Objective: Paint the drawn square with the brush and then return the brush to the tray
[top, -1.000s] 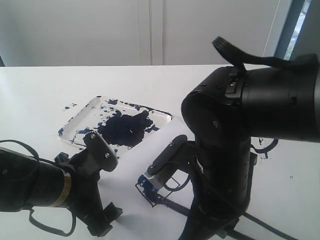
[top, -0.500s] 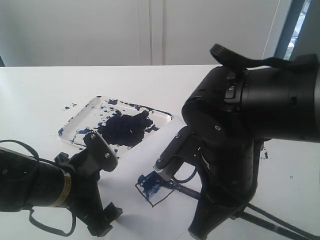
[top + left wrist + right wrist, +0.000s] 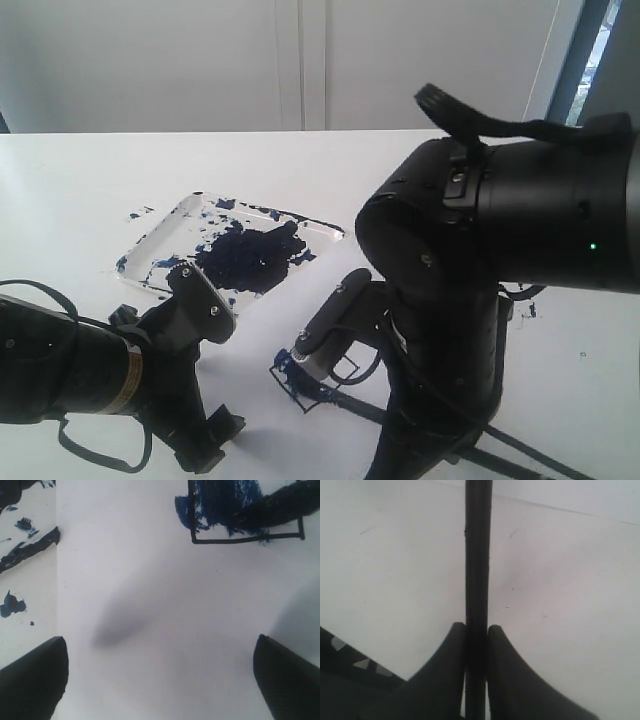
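Observation:
The drawn square (image 3: 292, 382) sits on white paper, half hidden behind my right arm. In the left wrist view the drawn square (image 3: 245, 530) carries a dark blue smear across its upper part, and the brush tip (image 3: 282, 502) lies on it. My right gripper (image 3: 451, 438) hangs low to the right of the square; in its wrist view the right gripper (image 3: 477, 630) is shut on the black brush (image 3: 478, 555). The paint-splattered tray (image 3: 150, 245) lies behind and to the left. My left gripper (image 3: 212, 442) stands open over bare paper, fingers (image 3: 32, 677) wide apart.
The white paper sheet (image 3: 265, 325) runs from the tray's near edge to under both arms. One tray corner (image 3: 30, 595) shows beside the paper in the left wrist view. The bulky right arm (image 3: 500, 230) fills the right side, and a wall stands behind the table.
The right gripper drew the brush back to the right across the square, then pushed it forward to the left again. The left arm has not moved.

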Tool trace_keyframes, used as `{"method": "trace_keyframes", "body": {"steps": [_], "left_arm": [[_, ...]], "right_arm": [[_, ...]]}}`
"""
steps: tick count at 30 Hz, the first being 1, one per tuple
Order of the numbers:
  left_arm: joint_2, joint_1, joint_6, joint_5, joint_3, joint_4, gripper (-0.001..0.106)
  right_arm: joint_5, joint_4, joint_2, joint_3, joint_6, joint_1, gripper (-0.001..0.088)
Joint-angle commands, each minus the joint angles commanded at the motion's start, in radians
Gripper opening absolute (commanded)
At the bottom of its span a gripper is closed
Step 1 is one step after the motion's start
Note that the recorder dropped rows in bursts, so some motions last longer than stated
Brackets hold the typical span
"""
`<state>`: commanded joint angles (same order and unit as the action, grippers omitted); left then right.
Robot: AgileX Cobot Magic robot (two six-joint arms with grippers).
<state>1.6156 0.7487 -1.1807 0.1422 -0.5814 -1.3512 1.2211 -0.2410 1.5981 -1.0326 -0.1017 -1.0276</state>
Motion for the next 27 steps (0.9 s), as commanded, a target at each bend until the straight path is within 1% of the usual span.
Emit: {"method": "trace_keyframes", "body": {"steps": [2, 8, 12, 14, 15, 19, 22, 23, 27], "left_arm": [[0.000, 0.000, 0.000, -0.005, 0.000, 0.000, 0.105], [0.000, 0.000, 0.000, -0.007, 0.002, 0.000, 0.105], [0.000, 0.000, 0.000, -0.007, 0.002, 0.000, 0.105], [0.000, 0.000, 0.000, -0.007, 0.002, 0.000, 0.105], [0.000, 0.000, 0.000, -0.007, 0.002, 0.000, 0.105], [0.000, 0.000, 0.000, -0.007, 0.002, 0.000, 0.105], [0.000, 0.000, 0.000, -0.007, 0.002, 0.000, 0.105], [0.000, 0.000, 0.000, -0.007, 0.002, 0.000, 0.105], [0.000, 0.000, 0.000, -0.007, 0.002, 0.000, 0.105]], "right_arm": [[0.000, -0.049, 0.000, 0.004, -0.019, 0.000, 0.0000], [0.000, -0.044, 0.000, 0.043, 0.000, -0.004, 0.0000], [0.000, -0.048, 0.000, 0.063, 0.019, -0.047, 0.0000], [0.000, -0.048, 0.000, 0.071, 0.023, -0.081, 0.0000], [0.000, -0.048, 0.000, 0.077, 0.023, -0.114, 0.0000], [0.000, -0.059, 0.000, 0.078, 0.019, -0.171, 0.0000], [0.000, -0.124, 0.000, 0.078, -0.042, -0.179, 0.0000], [0.000, -0.169, 0.000, 0.079, -0.063, -0.179, 0.0000], [0.000, -0.221, 0.000, 0.079, -0.063, -0.179, 0.0000]]}}
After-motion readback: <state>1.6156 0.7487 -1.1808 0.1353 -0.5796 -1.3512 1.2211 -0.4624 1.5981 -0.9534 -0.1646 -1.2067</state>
